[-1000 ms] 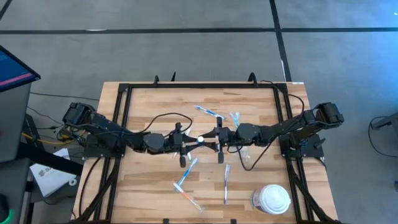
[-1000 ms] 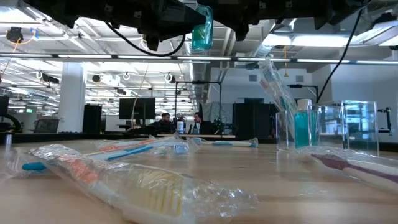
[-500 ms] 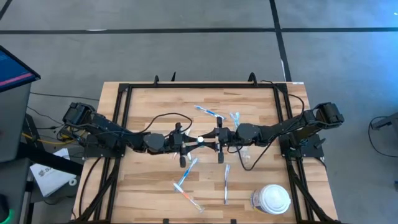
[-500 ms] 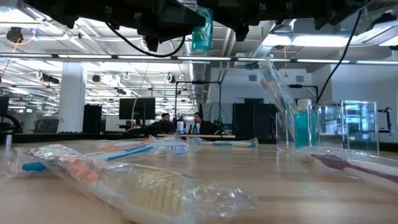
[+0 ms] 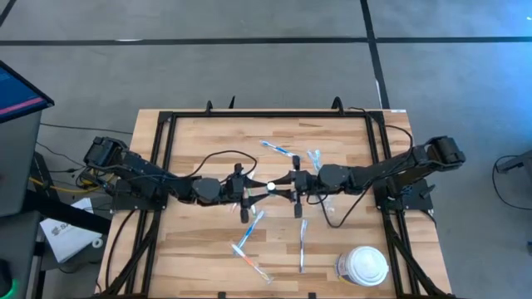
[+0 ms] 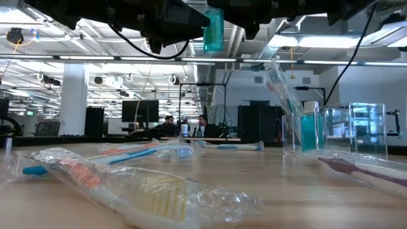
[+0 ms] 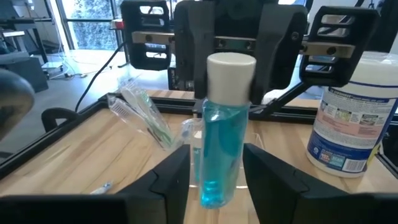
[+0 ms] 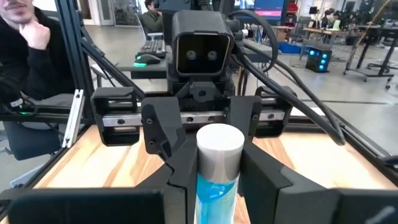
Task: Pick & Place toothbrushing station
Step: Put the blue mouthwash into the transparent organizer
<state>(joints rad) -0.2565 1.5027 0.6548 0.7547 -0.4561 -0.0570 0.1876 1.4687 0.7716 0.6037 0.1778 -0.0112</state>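
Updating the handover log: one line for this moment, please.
left end effector: open beside teal tube | right end effector: shut on teal tube | tube: mid-air

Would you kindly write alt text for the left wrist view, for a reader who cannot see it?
A white-capped teal bottle hangs upright, gripped near its cap by the facing right gripper, while the left gripper stands open around its lower body. Behind it are a wrapped toothbrush, a white container and the wooden table.
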